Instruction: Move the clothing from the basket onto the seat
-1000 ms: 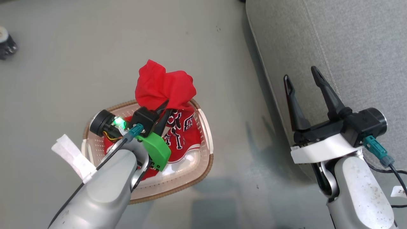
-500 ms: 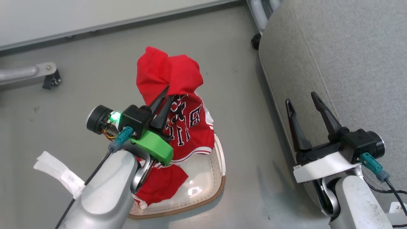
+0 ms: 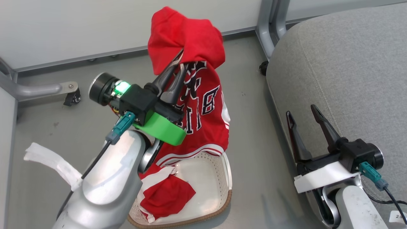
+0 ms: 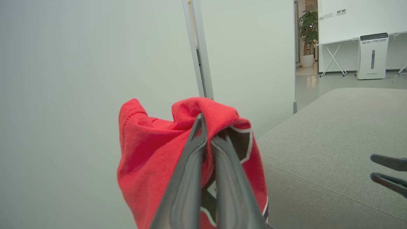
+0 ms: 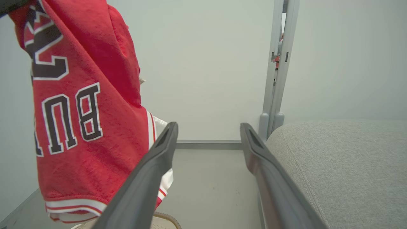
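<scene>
Left gripper [image 3: 182, 59], top centre of head view, is clamped on a bunch of the jersey [image 3: 203, 121], tips buried in the fold. Jersey hangs down to the basket [image 3: 226, 178] at bottom centre; hem contact unclear. Lettering is folded, only "BU" legible. Striped piece [image 3: 167, 194] lies in the basket, which is partly hidden by the left arm. Right gripper [image 3: 300, 109], lower right, has fingers spread and empty by the seat [image 3: 349, 70] edge.
</scene>
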Controlling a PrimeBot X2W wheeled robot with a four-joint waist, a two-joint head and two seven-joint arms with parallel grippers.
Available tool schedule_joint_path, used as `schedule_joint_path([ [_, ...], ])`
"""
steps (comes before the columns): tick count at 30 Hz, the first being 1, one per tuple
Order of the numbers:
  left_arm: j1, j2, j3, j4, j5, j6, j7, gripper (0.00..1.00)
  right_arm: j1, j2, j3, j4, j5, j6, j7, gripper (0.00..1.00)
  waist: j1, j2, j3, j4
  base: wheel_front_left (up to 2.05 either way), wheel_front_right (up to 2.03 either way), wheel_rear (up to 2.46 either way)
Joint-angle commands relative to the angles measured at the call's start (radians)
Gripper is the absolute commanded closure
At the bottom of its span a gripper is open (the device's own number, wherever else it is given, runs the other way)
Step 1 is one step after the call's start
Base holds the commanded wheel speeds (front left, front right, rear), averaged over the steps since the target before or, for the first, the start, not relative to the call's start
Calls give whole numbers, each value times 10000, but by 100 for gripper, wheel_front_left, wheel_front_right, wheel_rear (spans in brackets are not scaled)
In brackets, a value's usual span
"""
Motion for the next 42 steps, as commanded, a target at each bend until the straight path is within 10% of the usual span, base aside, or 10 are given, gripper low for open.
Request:
schedule_joint_path([
  [1,-240,-26,-6,-85,109,-25,0,100,184,-32,15,29,43,-10,-30,0,1,75,-116,38,0,0,0],
  [42,-842,-561,-928,112,50,23,72,100,-2577,-33,3383,45,397,-10,-30,0,1,75,168,232,0,0,0],
])
